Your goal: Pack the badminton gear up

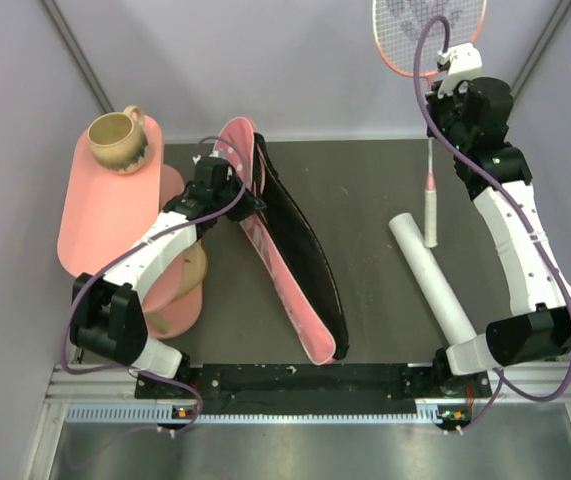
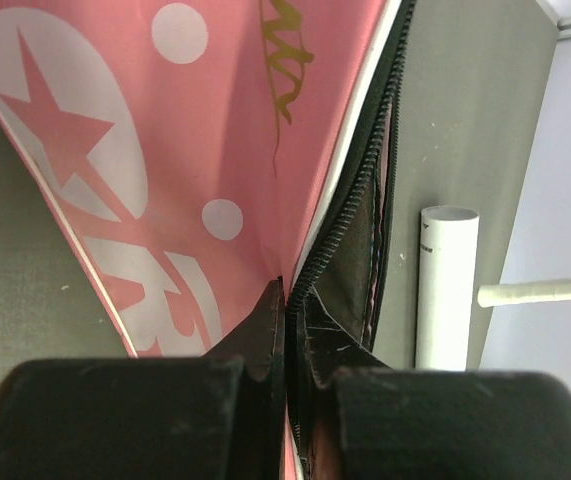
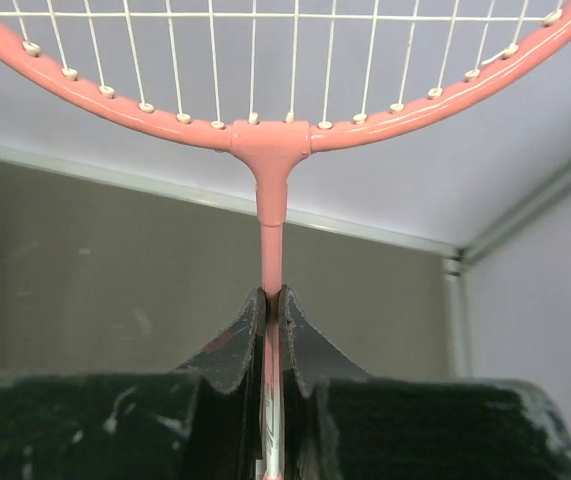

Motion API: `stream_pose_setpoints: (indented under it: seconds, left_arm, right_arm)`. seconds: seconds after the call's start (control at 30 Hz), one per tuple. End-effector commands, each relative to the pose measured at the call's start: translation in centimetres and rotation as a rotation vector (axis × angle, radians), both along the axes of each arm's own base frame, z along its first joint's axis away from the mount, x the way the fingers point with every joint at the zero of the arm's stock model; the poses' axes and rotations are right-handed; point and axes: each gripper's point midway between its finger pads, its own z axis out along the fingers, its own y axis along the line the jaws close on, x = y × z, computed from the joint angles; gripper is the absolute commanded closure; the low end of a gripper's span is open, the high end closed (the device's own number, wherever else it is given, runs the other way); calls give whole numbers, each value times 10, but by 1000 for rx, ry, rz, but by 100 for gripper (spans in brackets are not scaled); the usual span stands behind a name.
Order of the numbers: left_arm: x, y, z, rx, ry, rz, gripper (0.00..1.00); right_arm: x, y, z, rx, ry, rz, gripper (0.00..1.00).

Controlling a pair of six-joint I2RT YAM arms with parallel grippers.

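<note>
The pink racket bag (image 1: 283,290) lies lengthwise down the middle of the dark table (image 1: 375,180), its zipper undone and its black lining showing along the right side. The left gripper (image 1: 247,200) grasps the bag near its far end. In the left wrist view the gripper (image 2: 287,300) has its fingers pressed together on the bag's (image 2: 195,150) zippered edge, with the pink printed face spreading to the left of the pinch and the dark inside to the right. Off to the right, well apart from the bag, the long white tube (image 1: 435,280) lies slantwise on the table; it also shows beyond the bag in the left wrist view (image 2: 447,290). The pink-framed racket (image 1: 431,200) is held above the table by the right gripper (image 1: 443,75) — head toward the back wall, white handle ending just beside the tube's far end. The right wrist view shows this gripper (image 3: 270,310) clenched on the thin pink shaft, just below the racket's (image 3: 270,140) strung head. At the far left stands a pink oval tiered table (image 1: 95,220), with a tan mug (image 1: 118,140) on its upper level.
</note>
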Motion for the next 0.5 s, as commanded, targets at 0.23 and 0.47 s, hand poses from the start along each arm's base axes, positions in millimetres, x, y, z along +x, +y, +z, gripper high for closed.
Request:
stream_pose_setpoints:
  seconds: [0.23, 0.47]
  left_arm:
    - [32, -36, 54, -134, -163, -99, 100]
    - [47, -44, 51, -128, -165, -124, 100]
  right_arm:
    - [-66, 137, 14, 569, 178, 678, 100]
    - [-80, 162, -15, 685, 342, 833, 100]
